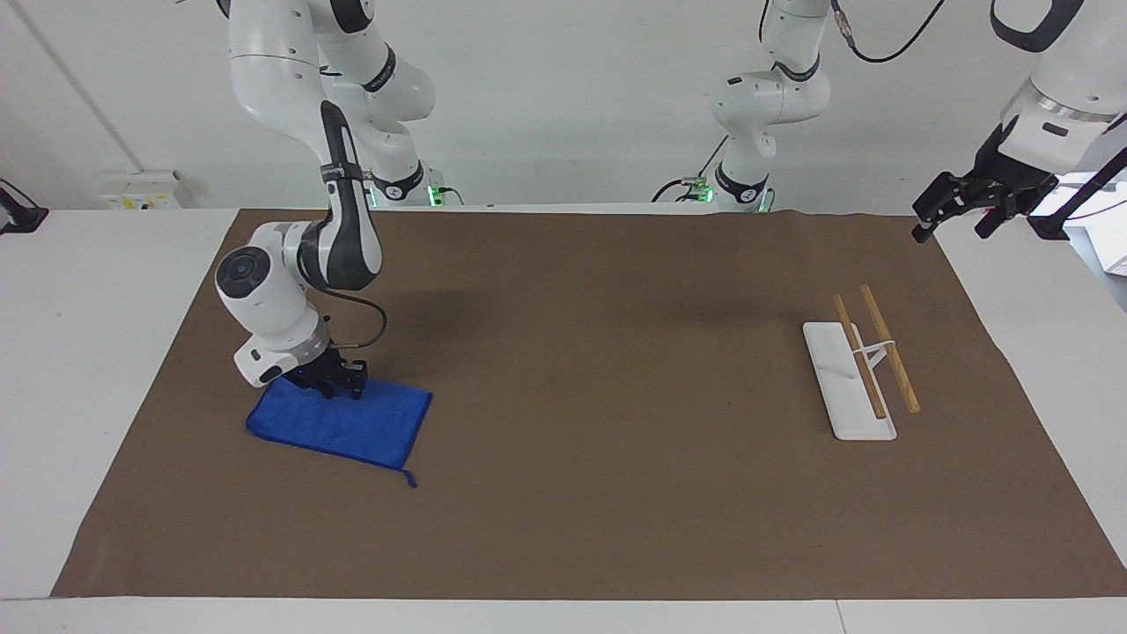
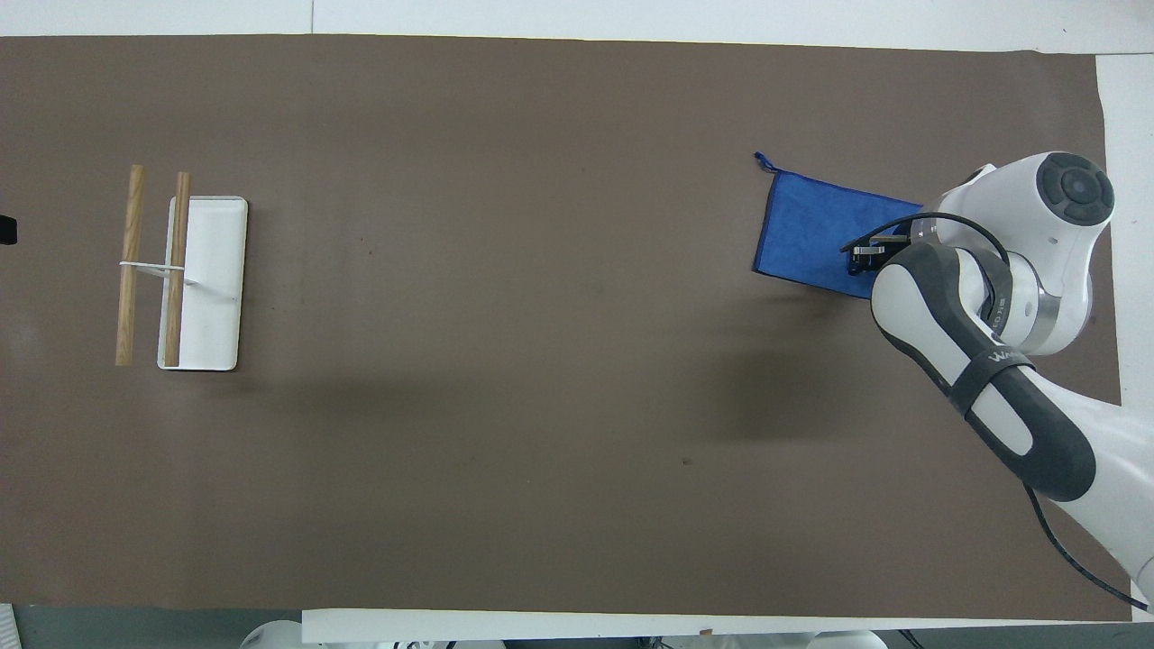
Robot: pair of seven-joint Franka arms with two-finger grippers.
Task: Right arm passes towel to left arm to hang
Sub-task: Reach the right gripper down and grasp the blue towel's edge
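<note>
I've got my right claw (image 1: 339, 385) down on the small bright blue terry towel (image 1: 348, 429), lying flat toward the right arm's end of the desk (image 1: 563, 493). I can't tell its fingers' spread or grip. My left claw (image 1: 955, 214) waits, raised over the desk's edge at the left arm's end, state unclear too.

You can make out only one piece of lettering: a white word on the dark band around the right arm (image 2: 987, 379) in the overhead view, beginning "WA", with the rest not legible. In the facing view that band's print is too small to read. Nothing else carries readable text.
</note>
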